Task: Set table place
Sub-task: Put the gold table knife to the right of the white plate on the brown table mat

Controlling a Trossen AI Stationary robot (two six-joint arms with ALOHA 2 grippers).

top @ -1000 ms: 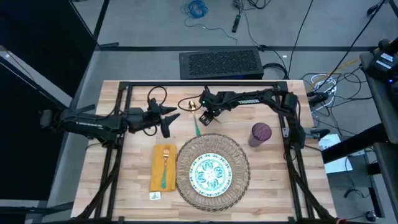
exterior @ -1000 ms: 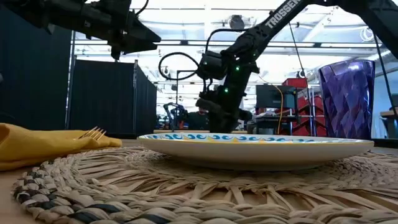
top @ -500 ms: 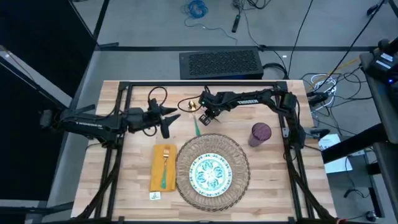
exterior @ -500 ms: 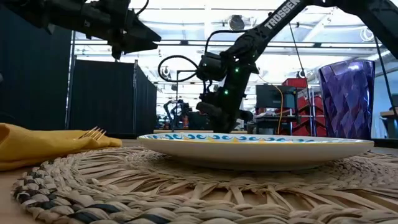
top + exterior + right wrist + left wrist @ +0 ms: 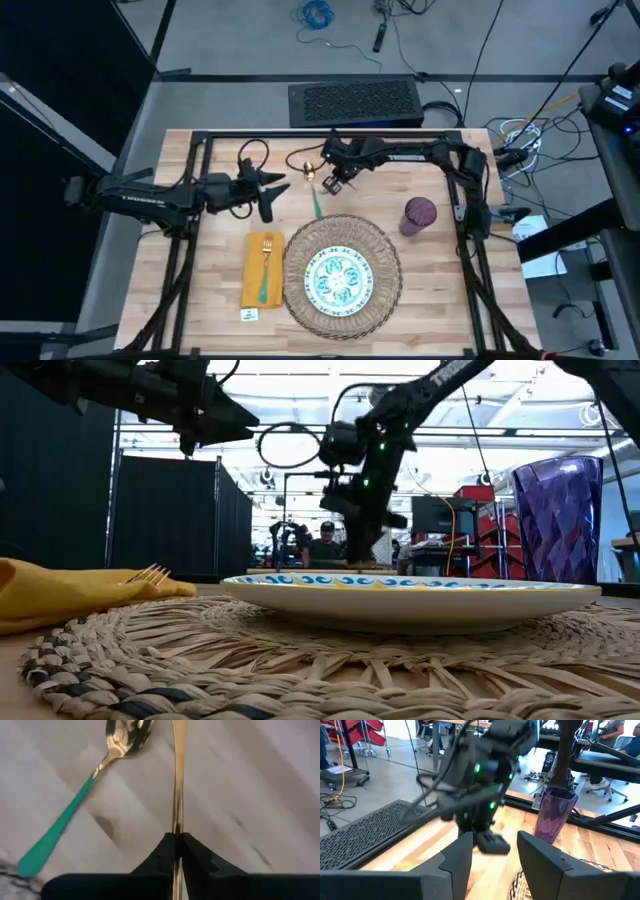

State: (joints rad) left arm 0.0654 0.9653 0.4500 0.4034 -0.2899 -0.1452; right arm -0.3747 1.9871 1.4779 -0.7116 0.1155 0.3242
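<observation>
On the light plank worktop, beyond the straw mat, the right gripper pinches a slim gold utensil; left fingers parted.

You had no readable text, label, brand or number anywhere in these views except the brand name TROSSEN on the robot arms.

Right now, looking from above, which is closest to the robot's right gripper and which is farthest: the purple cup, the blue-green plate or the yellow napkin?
From the right gripper, at the table's far middle:
1. Purple plastic cup, to its right.
2. Round blue-green patterned plate, on the woven mat, nearer the front.
3. Mustard-yellow cloth napkin, front left, farthest by a little.
</observation>
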